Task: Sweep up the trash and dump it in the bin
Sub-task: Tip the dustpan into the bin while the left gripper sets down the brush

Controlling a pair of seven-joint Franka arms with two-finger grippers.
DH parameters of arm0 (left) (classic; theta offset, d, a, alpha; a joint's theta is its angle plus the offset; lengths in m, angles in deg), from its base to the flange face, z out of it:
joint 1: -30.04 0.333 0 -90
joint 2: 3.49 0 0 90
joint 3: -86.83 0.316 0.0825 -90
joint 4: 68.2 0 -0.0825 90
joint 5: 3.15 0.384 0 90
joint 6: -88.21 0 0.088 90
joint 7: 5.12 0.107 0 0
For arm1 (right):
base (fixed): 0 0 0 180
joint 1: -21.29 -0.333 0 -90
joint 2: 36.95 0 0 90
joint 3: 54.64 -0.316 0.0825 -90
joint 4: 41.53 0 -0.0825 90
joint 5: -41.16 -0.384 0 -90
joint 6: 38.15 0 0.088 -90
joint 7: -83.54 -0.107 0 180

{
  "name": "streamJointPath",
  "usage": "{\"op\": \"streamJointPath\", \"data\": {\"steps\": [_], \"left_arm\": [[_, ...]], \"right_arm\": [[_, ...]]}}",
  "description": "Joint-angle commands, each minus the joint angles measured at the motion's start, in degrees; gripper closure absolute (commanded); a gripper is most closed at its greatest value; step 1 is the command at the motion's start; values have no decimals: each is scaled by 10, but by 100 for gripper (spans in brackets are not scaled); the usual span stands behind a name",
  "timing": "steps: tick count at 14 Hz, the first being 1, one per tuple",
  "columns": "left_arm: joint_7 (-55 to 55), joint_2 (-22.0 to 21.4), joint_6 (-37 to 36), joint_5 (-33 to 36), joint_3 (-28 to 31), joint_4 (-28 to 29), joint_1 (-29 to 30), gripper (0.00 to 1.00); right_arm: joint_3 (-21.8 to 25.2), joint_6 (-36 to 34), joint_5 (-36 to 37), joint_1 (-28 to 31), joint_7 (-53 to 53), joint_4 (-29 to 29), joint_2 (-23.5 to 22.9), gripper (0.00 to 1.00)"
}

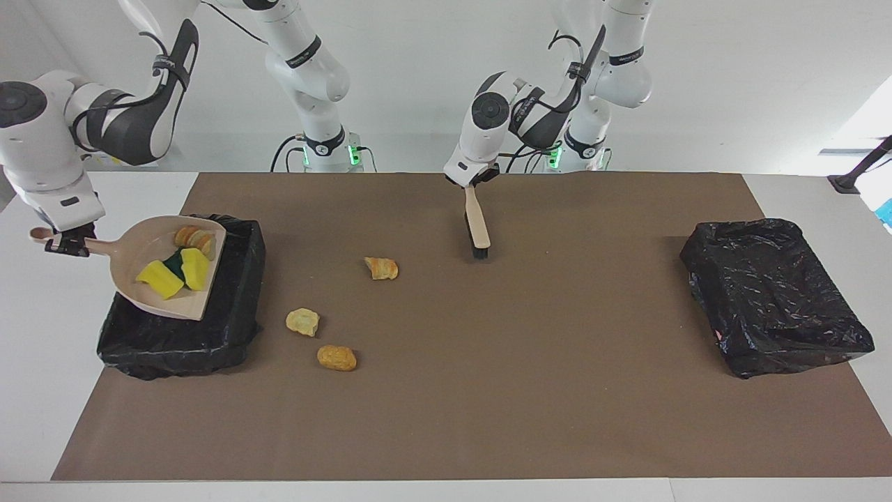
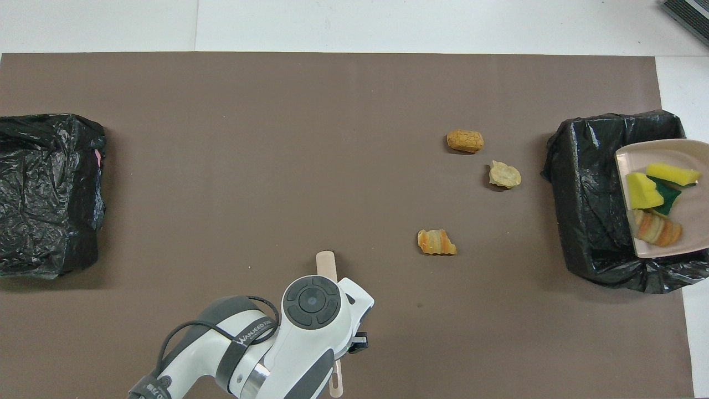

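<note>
My right gripper (image 1: 67,244) is shut on the handle of the beige dustpan (image 1: 143,244), held up over the black-lined bin (image 1: 230,307) at the right arm's end. In the pan lie yellow-and-green sponge pieces (image 1: 162,280) and a striped bread chunk (image 1: 195,238); the pan (image 2: 628,160) also shows in the overhead view. Three trash scraps rest on the brown mat beside that bin: an orange chunk (image 1: 381,268), a pale one (image 1: 303,321) and a tan one (image 1: 336,358). My left gripper (image 1: 470,183) is shut on a wooden brush (image 1: 477,222), bristles hanging down near the mat.
A second black-lined bin (image 1: 773,296) stands at the left arm's end of the table. The brown mat (image 1: 529,390) covers most of the table, with white table edge around it. The left arm's body hides most of the brush (image 2: 325,261) from above.
</note>
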Motion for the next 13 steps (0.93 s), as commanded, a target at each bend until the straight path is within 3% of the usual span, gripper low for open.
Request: {"op": "streamJointPath", "data": {"steps": [1,5,6,7,8,13], "left_arm": [[14,-8,16,-8,8,20,-8,100],[14,-1,34,-8,9,29,-8,99],[15,0,36,-8,9,28,-7,68],[12,4,32,-7,10,23,-5,7],[6,5,29,-8,11,16,-3,0],[11,0,-72,1,15,-71,74,0]], "right_arm": [[-3,-25,47,-13,-20,-4,13,100],[-4,-68,86,-30,-33,-16,27,100],[-4,-69,109,-40,-44,-18,30,100],[-5,-73,131,-47,-49,-18,34,100],[-5,-73,139,-57,-49,-18,38,100],[-5,-83,193,-80,-50,-21,48,100]]}}
